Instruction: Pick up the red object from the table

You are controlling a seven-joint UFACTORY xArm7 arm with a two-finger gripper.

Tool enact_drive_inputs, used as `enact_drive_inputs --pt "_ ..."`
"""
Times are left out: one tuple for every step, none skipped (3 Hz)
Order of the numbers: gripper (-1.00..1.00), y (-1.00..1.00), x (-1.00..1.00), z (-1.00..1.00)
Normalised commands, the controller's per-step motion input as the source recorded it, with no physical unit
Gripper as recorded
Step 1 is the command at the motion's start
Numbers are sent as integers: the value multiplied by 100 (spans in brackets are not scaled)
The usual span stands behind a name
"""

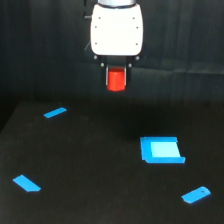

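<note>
**Red object held in the air**

The claw (116,79) hangs below the white arm body (116,30), its dark fingers (107,77) closed on either side of the red object (116,81). The block sits between them, well clear of the black table (100,165). On the table lie four blue pieces: a thin strip (55,113), a larger rectangular piece (161,150), a slanted piece (27,183), and another (196,194).

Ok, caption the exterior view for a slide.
Tool holds the red object above the black table with four blue pieces.
</note>
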Motion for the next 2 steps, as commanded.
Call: enact_drive_inputs --pt "-100 -8 1 2" --pt "-98 -2 -6 1"
